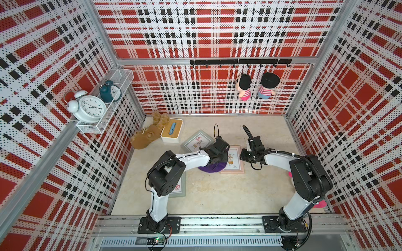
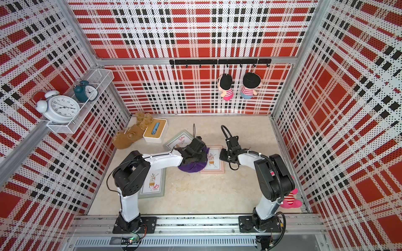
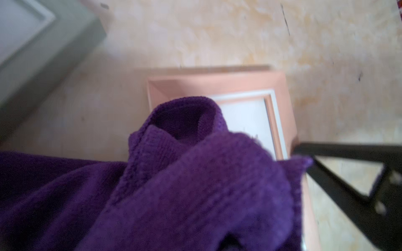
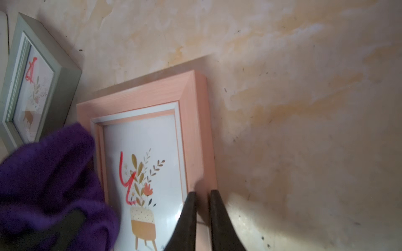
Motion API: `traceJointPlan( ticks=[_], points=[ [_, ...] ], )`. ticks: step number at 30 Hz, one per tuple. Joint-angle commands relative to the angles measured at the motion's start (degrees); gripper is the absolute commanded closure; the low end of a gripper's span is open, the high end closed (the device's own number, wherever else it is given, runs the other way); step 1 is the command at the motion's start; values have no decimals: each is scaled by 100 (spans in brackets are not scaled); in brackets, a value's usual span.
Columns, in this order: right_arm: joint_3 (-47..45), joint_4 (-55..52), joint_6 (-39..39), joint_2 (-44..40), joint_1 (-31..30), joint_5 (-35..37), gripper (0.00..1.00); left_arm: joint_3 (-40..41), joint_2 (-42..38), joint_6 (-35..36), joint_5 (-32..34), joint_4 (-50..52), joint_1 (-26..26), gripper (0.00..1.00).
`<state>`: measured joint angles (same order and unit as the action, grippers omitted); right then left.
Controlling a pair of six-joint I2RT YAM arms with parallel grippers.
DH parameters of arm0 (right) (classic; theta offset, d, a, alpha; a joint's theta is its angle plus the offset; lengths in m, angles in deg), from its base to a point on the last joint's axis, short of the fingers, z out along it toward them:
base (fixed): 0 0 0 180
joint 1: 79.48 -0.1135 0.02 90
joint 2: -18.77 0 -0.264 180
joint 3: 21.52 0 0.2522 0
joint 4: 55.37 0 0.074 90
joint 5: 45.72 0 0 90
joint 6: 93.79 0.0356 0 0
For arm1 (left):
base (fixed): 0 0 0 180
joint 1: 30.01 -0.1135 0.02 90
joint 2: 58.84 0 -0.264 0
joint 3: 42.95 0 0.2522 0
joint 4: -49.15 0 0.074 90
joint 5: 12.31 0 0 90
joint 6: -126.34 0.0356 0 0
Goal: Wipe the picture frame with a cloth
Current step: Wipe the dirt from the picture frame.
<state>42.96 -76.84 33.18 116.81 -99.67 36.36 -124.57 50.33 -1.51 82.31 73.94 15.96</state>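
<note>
Holding purple cloth point(image 1: 212, 169) bunched in clamped left gripper point(image 1: 215, 159) over left edge of pink picture frame point(image 1: 236, 161), mid-table, and pinning its right rail point(image 4: 195, 130) in narrowly nipped right gripper point(image 4: 203, 195); best to sweep rightward across glass point(image 4: 156, 139), pressing light and flat, rail kept pinned.

Bright, even light; soft shadows; top views warped at edges; cloth point(image 3: 195, 184) blurred close-up.
</note>
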Motion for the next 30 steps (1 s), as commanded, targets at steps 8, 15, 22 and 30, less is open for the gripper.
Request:
traceJointPlan(
  ticks=[8,15,22,30],
  points=[
    [-20,-527,-2,360,-20,244,86,-30,207,-70,12,135,-347,100],
    [-36,-593,-38,427,-16,364,86,-2230,1709,568,226,617,-900,100],
    [-101,-587,-29,341,-21,424,86,-981,1087,383,232,452,-560,100],
    [-172,-548,-18,295,-17,408,86,979,-121,-53,32,-13,246,100]
  ],
)
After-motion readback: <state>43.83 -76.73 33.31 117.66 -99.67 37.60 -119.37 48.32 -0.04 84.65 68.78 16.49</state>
